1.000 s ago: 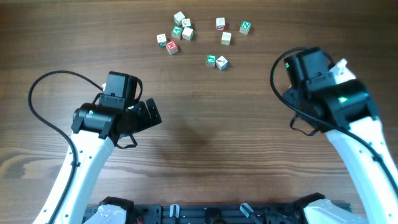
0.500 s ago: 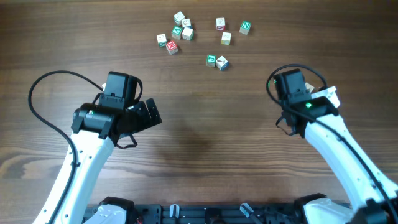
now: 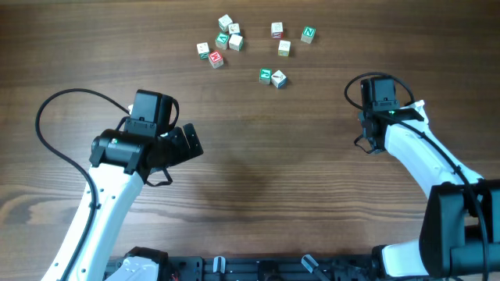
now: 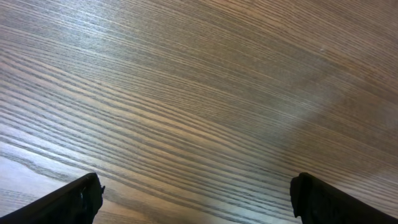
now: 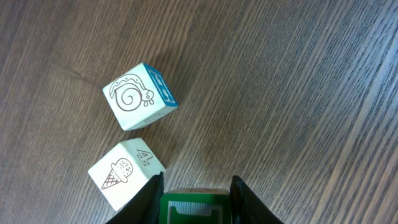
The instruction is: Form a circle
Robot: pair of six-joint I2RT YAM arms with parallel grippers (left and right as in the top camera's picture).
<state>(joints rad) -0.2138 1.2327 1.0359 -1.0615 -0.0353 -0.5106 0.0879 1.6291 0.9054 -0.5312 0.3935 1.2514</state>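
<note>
Six tiny wooden letter cubes with red, green and pale faces (image 3: 232, 36) are seen huddled tight, well ahead of both grippers. No ring has been formed, and a loose scatter of like cubes (image 3: 284, 48) is spread beside them. The left gripper (image 3: 189, 142) is held wide open and empty over the bare wooden table (image 4: 199, 93). The right gripper (image 5: 195, 185) is closed partway on a green-faced wooden cube (image 5: 194, 203). Just beyond its fingertips a snail-printed cube with a blue side (image 5: 138, 96) and an ice-cream-printed cube (image 5: 124, 172) are spotted. Nearly all the arranging is judged undone.
</note>
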